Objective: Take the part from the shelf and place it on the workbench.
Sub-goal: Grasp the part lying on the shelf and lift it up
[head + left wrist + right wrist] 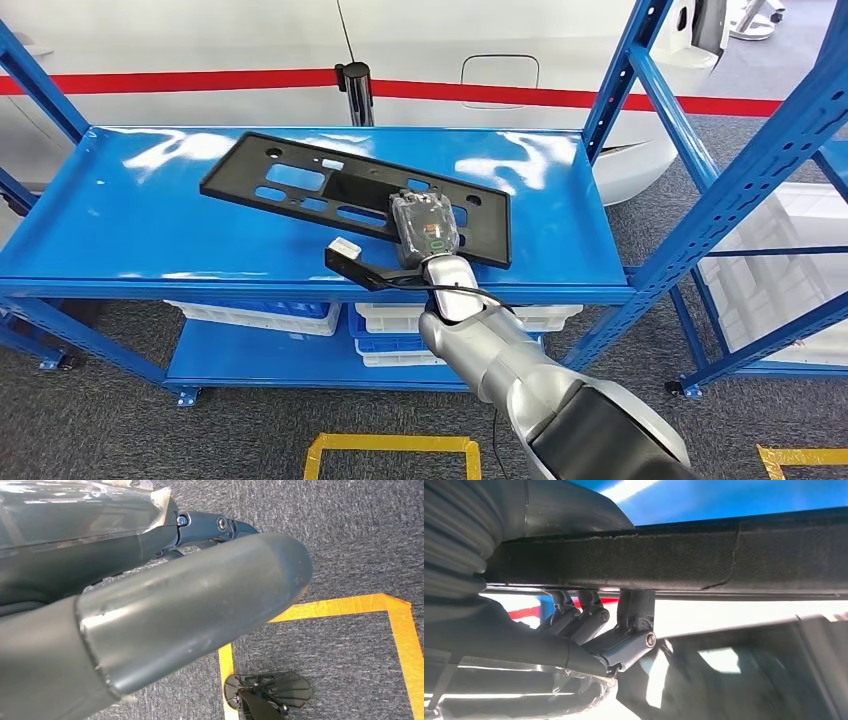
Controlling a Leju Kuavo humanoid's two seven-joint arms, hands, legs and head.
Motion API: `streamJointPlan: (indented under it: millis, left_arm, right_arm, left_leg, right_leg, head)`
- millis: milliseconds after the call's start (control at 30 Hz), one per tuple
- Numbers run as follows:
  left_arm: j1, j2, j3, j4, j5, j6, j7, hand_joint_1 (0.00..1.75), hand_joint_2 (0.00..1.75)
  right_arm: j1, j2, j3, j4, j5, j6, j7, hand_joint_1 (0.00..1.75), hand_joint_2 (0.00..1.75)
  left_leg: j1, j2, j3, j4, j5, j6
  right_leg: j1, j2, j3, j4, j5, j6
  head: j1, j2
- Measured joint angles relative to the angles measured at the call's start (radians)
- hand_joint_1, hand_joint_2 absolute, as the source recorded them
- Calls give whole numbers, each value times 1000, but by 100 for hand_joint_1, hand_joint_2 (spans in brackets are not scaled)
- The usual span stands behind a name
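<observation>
The right robot hand (428, 226) grips the near edge of the flat black part (300, 185) held above the blue shelf (120, 225), where so off-centre a hold could let the long panel tip or slip when carried.

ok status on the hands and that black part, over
Right hand grips the near edge of the flat black plastic panel, fingers over the top, thumb under it. Panel held above the blue metal shelf. Left hand hangs over the floor, state unclear.
</observation>
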Motion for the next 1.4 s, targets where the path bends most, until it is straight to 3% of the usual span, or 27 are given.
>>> streamJointPlan:
  millis: [167,267,333,400,467,533,600,700,1133,1400]
  left_arm:
    - [2,0,2,0,4,3,-7,0,0]
    - [2,0,4,0,6,5,-9,0,0]
    - [4,0,10,0,12,8,-10,0,0]
    - [5,0,19,0,23,11,-11,0,0]
    - [6,0,27,0,34,10,-15,0,87]
    - [8,0,35,0,43,8,-24,0,175]
    - [9,0,45,0,51,6,-35,0,175]
    - [14,0,52,0,57,5,-42,0,175]
    - [18,1,65,0,56,27,-48,0,175]
    - [17,4,77,0,61,38,-19,0,175]
  right_arm:
    - [7,20,-181,-142,45,-6,-193,175,175]
    - [12,29,-252,-211,18,-9,-239,175,175]
    - [25,31,-283,-265,-81,-9,-302,175,175]
    - [39,32,-294,-330,-267,7,-394,175,175]
    - [64,30,-294,-425,-497,98,-473,175,175]
    - [108,24,-294,-560,-737,270,-527,175,175]
    - [167,6,-293,-710,-932,415,-568,175,175]
    - [233,-30,-292,-900,-1060,490,-595,175,175]
    - [381,-138,-287,-1290,-1138,547,-640,175,175]
    - [446,-193,-253,-1357,-1130,528,-651,175,175]
  left_leg:
    - [0,-1,-1,0,0,0]
    - [0,-2,-2,0,0,0]
    - [0,-1,-3,0,0,0]
    - [0,-1,-3,0,0,0]
    - [0,-1,-3,0,0,0]
    - [0,-1,-4,0,0,0]
    - [0,-3,-5,0,0,0]
    - [0,-4,-6,0,0,0]
    - [0,-2,-6,0,-1,0]
    - [0,-2,-5,0,-1,0]
  right_leg:
    - [0,0,-1,0,0,0]
    - [0,-1,-2,0,0,0]
    - [0,-1,-2,0,0,0]
    - [0,-1,-3,0,0,0]
    - [0,-1,-3,0,0,0]
    - [0,-1,-4,0,0,0]
    - [0,-2,-5,0,0,0]
    - [0,-4,-5,0,-1,0]
    - [0,-2,-5,0,-1,0]
    - [0,-2,-5,0,-1,0]
  head:
    - [0,0]
    - [0,0]
    - [0,0]
    - [0,0]
    - [0,0]
    - [0,0]
    - [0,0]
    - [0,0]
    - [0,0]
    - [0,0]
